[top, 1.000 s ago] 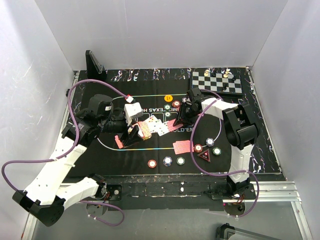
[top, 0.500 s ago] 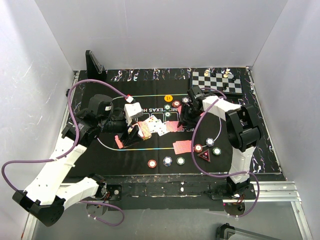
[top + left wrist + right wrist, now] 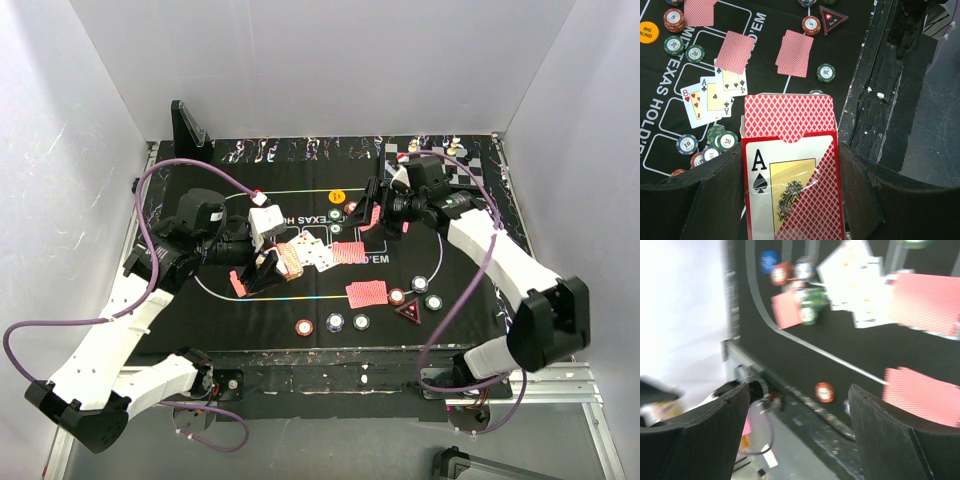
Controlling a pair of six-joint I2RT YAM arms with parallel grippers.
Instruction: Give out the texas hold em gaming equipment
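My left gripper is shut on a red card box printed with an ace of spades, and red-backed cards stick out of its top. It hovers over the left of the mat. Three face-up cards lie fanned at the centre. Face-down red-backed cards lie in small piles. Poker chips sit along the near line, with more chips beside a red triangular marker. A yellow button lies at the far side. My right gripper is open and empty above the mat; its wrist view is blurred.
The black mat covers the table. A chessboard with pieces stands at the back right, partly behind my right arm. A black stand is at the back left. White walls close three sides.
My right arm has swung its elbow out to the right and its gripper has risen and shifted toward the far side. My left arm with the card box has not moved.
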